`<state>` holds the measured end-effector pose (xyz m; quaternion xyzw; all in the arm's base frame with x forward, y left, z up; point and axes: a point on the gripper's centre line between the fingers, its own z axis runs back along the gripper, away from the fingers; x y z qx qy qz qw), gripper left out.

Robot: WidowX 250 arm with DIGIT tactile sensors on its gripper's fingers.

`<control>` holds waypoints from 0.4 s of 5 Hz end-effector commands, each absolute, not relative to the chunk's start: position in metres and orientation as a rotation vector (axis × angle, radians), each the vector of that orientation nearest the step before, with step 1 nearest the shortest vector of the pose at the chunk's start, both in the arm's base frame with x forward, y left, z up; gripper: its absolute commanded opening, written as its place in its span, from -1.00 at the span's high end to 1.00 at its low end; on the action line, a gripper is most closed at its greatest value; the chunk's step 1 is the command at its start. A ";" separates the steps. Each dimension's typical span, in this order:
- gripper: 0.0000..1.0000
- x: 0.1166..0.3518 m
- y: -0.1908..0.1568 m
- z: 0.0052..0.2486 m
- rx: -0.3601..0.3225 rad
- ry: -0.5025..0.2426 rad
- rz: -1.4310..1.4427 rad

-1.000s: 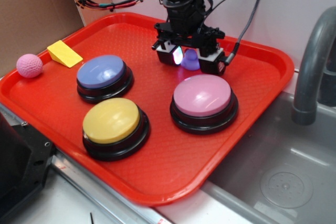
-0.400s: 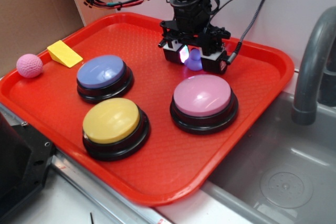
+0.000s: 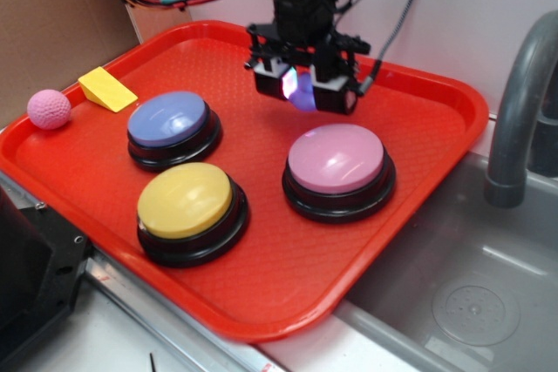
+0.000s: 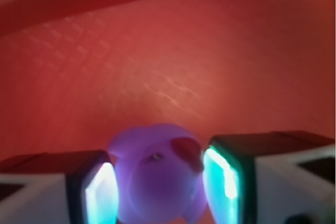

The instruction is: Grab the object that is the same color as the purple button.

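The grab itself is looking done from where I'm standing. The claw (image 3: 302, 91) is pinching the little purple duck (image 3: 302, 96) between its two glowing pads, and in the exterior view the duck is showing only as a small purple patch in the gap, near the top centre of the frame. It appears to be hanging clear of the red tray (image 3: 436, 137), though I can't be sure it is off the surface. The wrist view is backing this up: the purple duck (image 4: 155, 174) is filling the lower middle of the frame, squeezed between the pads (image 4: 101, 192) on both sides, with blurred red tray behind it.

The colour match is holding too: the purple button (image 3: 170, 119), at the left of centre, is the same bluish purple as the duck. The pink button (image 3: 336, 160), the yellow button (image 3: 186, 199), the pink ball (image 3: 49, 109) and the yellow wedge (image 3: 106, 89) are all sitting untouched.

What is left, I'd judge, is only to keep the grip firm, since the duck is tiny and rounded and could squirt out.

The arm is coming straight down from the top edge of the frame, wrist vertical, claw pointing down above the far part of the tray, just behind the pink button.
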<state>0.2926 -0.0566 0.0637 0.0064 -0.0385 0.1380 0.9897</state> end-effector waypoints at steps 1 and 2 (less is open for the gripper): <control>1.00 0.267 -0.014 0.179 0.040 -0.194 0.398; 1.00 0.261 0.016 0.204 0.023 -0.231 0.470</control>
